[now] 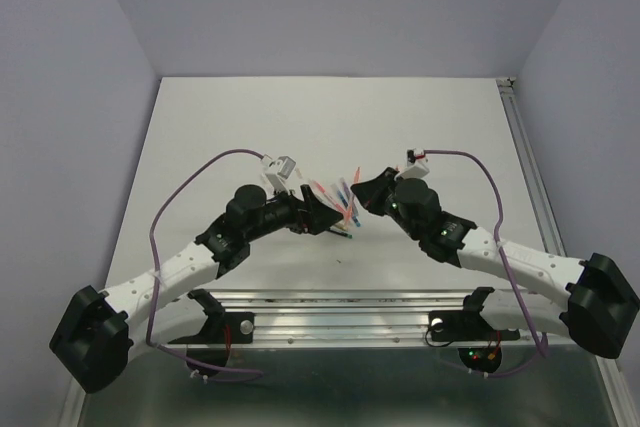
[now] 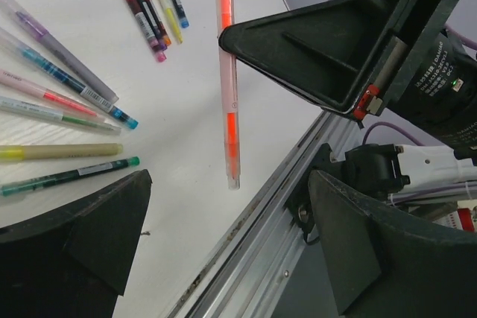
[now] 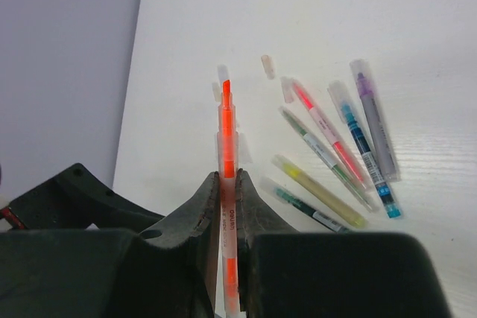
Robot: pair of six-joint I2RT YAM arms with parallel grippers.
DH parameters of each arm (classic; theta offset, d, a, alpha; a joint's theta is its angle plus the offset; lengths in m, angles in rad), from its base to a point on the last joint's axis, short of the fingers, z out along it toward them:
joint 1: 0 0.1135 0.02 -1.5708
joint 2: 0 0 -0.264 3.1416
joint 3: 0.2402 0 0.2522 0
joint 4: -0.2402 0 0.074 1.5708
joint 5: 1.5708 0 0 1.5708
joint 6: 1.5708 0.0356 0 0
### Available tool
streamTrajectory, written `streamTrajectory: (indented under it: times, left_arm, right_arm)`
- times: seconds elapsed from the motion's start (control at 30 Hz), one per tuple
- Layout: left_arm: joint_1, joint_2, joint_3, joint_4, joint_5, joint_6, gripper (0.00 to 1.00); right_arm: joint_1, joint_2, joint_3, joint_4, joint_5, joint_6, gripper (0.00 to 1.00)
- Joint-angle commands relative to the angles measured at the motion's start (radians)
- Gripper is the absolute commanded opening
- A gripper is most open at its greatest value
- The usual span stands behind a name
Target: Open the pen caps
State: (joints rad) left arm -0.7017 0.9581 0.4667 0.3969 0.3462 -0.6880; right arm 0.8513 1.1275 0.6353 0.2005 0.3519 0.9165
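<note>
My R claw (image 3: 227, 184) clamps orange pen (image 3: 226, 121), tip bare; L claw (image 2: 231, 214) gapes wide beside it. Loose pen caps (image 3: 267, 66) lie on desk (image 3: 373, 5) beyond its tip. Pull looks done; next, close L claw on the held pen's near end.

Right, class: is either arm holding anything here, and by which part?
The right gripper holds the orange highlighter by mid-barrel, its tip bare beyond the jaws. The left gripper is open, holding nothing.

Left arm (image 1: 190, 267) and right arm (image 1: 510, 257) reach inward, wrists nearly meeting.
Left gripper (image 2: 231, 184) stands wide open, fingers spread apart; right gripper (image 3: 229, 184) is pinched tight on an orange pen (image 3: 226, 121).
</note>
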Motion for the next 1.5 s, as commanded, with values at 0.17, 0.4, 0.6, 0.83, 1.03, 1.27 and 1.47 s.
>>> streamTrajectory:
  times: [0.17,0.4,0.6,0.83,1.03,1.27,1.47]
  left_arm:
    - [-0.041,0.131,0.069,0.120,0.036,0.036,0.93]
    - [-0.058,0.197,0.101,0.140,0.048,0.038,0.75]
    - [-0.068,0.203,0.105,0.151,0.051,0.035,0.55]
    - [-0.084,0.208,0.105,0.155,0.077,0.041,0.45]
    - [-0.087,0.196,0.107,0.149,0.082,0.030,0.03]
    - [-0.088,0.148,0.043,0.112,0.031,-0.019,0.00]
    - [-0.113,0.045,-0.065,0.099,0.010,-0.093,0.00]
  right_arm:
    - [-0.001,0.008,0.021,0.113,0.105,0.168,0.01]
    - [-0.001,0.025,0.024,0.111,0.090,0.176,0.01]
    - [-0.001,0.037,0.026,0.120,0.088,0.170,0.01]
    - [0.000,0.049,0.038,0.116,0.116,0.160,0.01]
    - [-0.001,0.043,0.029,0.122,0.144,0.163,0.01]
    - [-0.003,0.041,0.069,0.080,0.368,0.096,0.01]
    - [-0.085,0.101,0.141,0.088,0.498,-0.014,0.01]
